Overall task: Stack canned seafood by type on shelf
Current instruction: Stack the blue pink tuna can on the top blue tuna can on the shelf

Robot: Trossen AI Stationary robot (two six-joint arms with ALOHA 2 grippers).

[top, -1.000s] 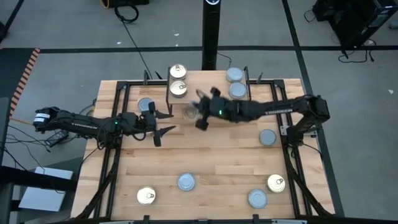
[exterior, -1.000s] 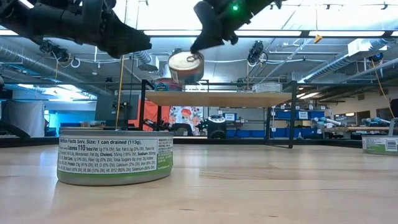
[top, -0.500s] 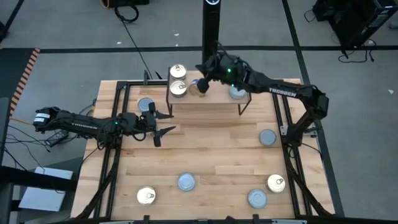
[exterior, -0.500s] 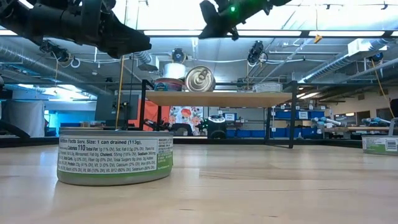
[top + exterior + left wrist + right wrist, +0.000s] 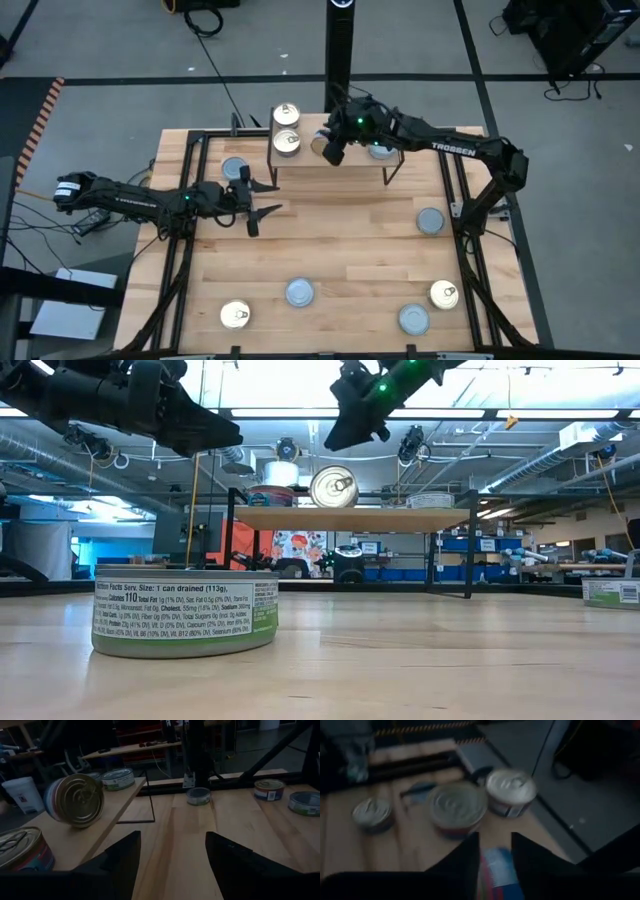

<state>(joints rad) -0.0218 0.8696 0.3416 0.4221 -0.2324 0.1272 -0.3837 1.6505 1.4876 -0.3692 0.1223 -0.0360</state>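
A gold-topped tin (image 5: 334, 487) stands on its rim on the light-wood shelf (image 5: 350, 518), its pull-tab top facing the near side. It also shows tilted in the left wrist view (image 5: 75, 800). My right gripper (image 5: 338, 442) hangs open just above it, clear of it; the tin's label (image 5: 495, 865) shows between the fingers. Two gold-topped tins (image 5: 286, 113) (image 5: 286, 143) sit at the shelf's left end and a blue-grey one (image 5: 381, 150) at its right. My left gripper (image 5: 262, 197) waits open near the table's left edge.
Loose tins lie on the slatted table: one beside the left gripper (image 5: 233, 167), one at the right (image 5: 430, 220), several along the near edge (image 5: 299, 292) (image 5: 234, 315) (image 5: 414, 319) (image 5: 444, 293). A black post (image 5: 340, 50) stands behind the shelf.
My right gripper has carried the gold-topped tin from over the table's middle toward the far edge, set it on the shelf and let go. The tin now stands on its rim and has shifted slightly toward the right along the shelf.
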